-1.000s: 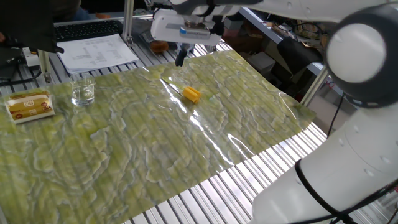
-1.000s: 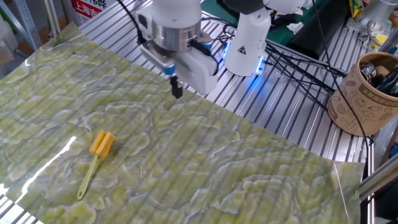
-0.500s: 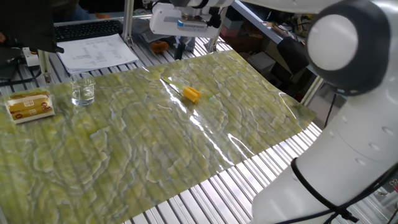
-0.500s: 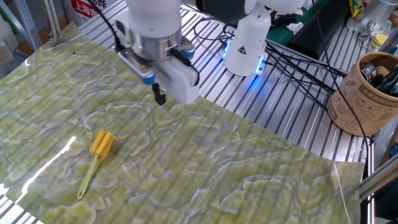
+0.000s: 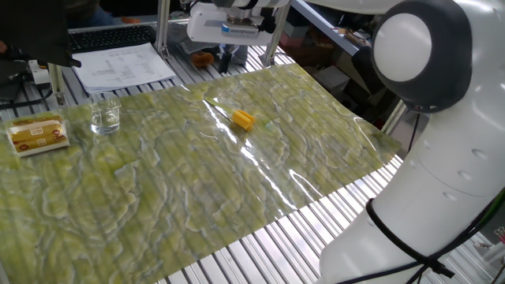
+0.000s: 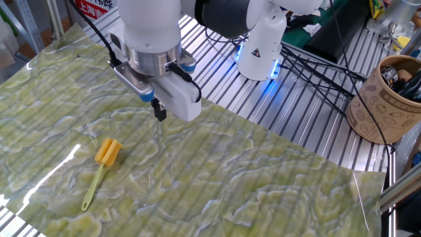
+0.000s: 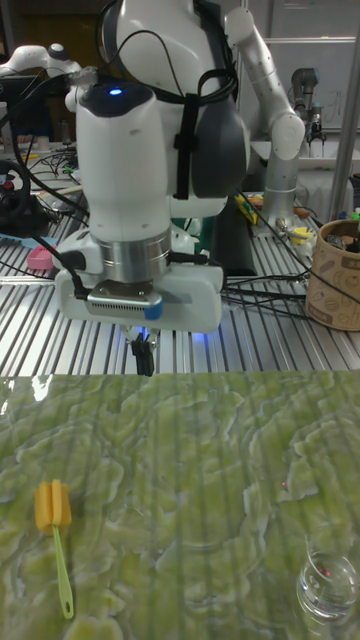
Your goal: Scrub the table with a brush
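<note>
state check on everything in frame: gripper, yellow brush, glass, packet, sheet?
Two-finger gripper: fingers close together, holding nothing, above the sheet's far edge.
Small yellow-orange brush with pale stick handle: lying flat on the sheet, untouched.
Clear drinking glass: upright; contents too unclear to tell.
Flat yellow-labelled rectangular packet: lying flat near the sheet's edge.
Glossy green-yellow marbled sheet on the slatted metal table: spread out, wrinkled.

We see the table (image 5: 197,197) under its wrinkled green-yellow sheet, with the brush (image 5: 244,119) lying on it as a small yellow block near the far edge. The gripper (image 5: 225,60) hangs above that far edge, apart from the brush. At the left stand a clear glass (image 5: 105,115) and a yellow-labelled packet (image 5: 37,134).
</note>
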Robot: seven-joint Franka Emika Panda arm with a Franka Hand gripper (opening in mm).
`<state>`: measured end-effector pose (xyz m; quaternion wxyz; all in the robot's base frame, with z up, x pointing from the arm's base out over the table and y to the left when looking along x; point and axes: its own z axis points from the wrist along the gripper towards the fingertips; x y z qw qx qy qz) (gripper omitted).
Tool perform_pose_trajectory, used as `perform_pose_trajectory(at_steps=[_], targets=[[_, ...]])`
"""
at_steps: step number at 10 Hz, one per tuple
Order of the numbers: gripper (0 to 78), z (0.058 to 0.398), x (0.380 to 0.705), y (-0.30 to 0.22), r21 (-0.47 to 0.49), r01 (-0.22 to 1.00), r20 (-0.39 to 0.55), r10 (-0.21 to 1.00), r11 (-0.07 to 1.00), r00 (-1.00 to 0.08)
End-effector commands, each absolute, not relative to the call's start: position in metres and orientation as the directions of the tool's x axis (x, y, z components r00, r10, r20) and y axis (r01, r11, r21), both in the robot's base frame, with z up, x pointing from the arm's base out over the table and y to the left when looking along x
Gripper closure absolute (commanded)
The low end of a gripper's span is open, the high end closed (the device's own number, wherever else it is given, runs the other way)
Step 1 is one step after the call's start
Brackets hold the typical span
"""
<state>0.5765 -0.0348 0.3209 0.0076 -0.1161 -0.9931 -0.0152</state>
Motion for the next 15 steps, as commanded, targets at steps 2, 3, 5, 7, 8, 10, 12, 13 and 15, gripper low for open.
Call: perform_pose_trajectory(at_steps=[2,3,5,7,8,10,12,13,15], targets=[[77.6,0.322,0.577,-0.035,0.01,0.388,0.051,0.387,0.921,-0.921],[77.6,0.322,0.577,-0.035,0.007,0.422,0.054,0.421,0.907,-0.906],[77.6,0.322,0.577,-0.035,0.002,0.446,0.047,0.445,0.895,-0.894],[77.6,0.322,0.577,-0.035,0.002,0.388,0.046,0.388,0.922,-0.921],[77.6,0.322,0.577,-0.035,-0.001,0.366,0.052,0.365,0.931,-0.93],[77.6,0.317,0.586,-0.04,0.001,0.334,0.057,0.333,0.943,-0.941],[77.6,0.31,0.598,-0.047,0.001,0.309,0.052,0.308,0.951,-0.95],[77.6,0.305,0.604,-0.052,0.001,0.303,0.053,0.302,0.953,-0.952],[77.6,0.296,0.615,-0.061,0.004,0.287,0.051,0.287,0.958,-0.957]])
